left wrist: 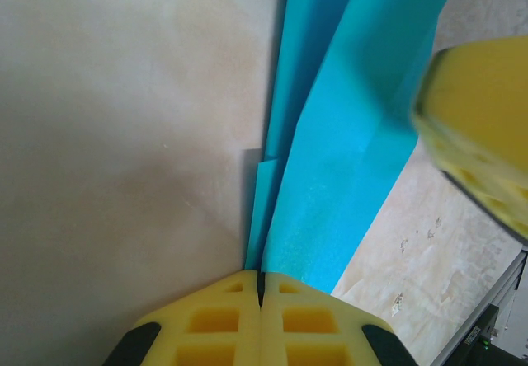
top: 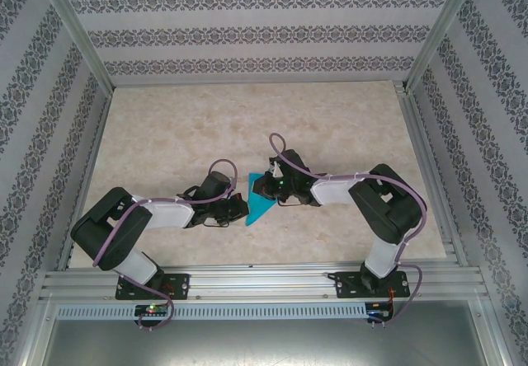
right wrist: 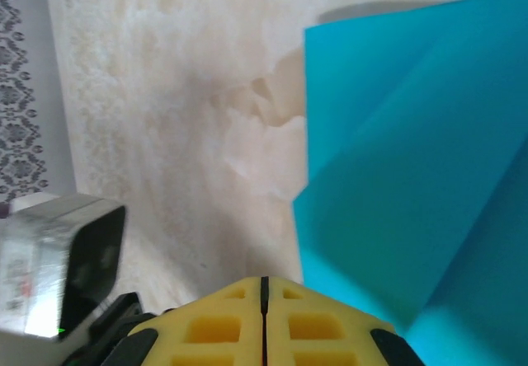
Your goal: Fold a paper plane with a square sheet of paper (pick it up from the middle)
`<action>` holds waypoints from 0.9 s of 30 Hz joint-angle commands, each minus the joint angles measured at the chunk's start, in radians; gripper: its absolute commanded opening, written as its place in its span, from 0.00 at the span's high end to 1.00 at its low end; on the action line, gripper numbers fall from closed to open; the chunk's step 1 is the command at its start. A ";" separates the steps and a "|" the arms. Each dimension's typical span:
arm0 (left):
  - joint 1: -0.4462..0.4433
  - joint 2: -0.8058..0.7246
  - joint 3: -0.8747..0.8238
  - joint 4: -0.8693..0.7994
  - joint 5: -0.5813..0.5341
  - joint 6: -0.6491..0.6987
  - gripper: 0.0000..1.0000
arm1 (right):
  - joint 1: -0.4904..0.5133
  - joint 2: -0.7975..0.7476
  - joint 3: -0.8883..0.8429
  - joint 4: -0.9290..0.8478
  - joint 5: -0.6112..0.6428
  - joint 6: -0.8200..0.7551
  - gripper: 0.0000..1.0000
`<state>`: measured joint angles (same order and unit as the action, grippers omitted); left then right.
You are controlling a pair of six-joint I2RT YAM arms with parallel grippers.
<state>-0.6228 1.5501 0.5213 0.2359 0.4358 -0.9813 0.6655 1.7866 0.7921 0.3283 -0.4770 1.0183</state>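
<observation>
The teal-blue sheet of paper (top: 262,206) is folded into a narrow pointed shape and lies between the two arms, its tip toward the near edge. My left gripper (top: 240,207) is shut on one end of it. In the left wrist view the folded layers (left wrist: 346,160) run straight into the closed yellow jaws of that gripper (left wrist: 261,278). My right gripper (top: 258,186) is at the paper's far end, shut. In its wrist view the right gripper (right wrist: 264,282) rests over bare table, with the paper (right wrist: 412,176) just to its right and nothing between the pads.
The marble-patterned table (top: 247,127) has metal frame rails (top: 425,152) at its sides. A yellow right fingertip (left wrist: 483,127) hangs over the paper in the left wrist view. A grey and black part of the left arm (right wrist: 58,275) is close by in the right wrist view.
</observation>
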 commanded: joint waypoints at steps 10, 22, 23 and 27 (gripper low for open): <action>-0.011 0.017 -0.035 -0.020 -0.045 -0.030 1.00 | -0.012 0.057 0.037 0.010 -0.043 -0.023 0.92; -0.011 0.019 -0.044 0.006 -0.034 -0.033 1.00 | -0.020 0.109 0.028 0.011 -0.055 -0.027 0.91; -0.011 0.016 -0.038 -0.004 -0.024 -0.025 0.99 | -0.018 0.109 0.023 0.010 -0.051 -0.028 0.91; -0.011 -0.019 -0.007 -0.064 0.030 0.022 0.89 | -0.019 0.112 0.009 0.002 -0.042 -0.027 0.91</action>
<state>-0.6228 1.5490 0.5026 0.2718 0.4416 -1.0031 0.6537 1.8736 0.8101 0.3420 -0.5198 1.0138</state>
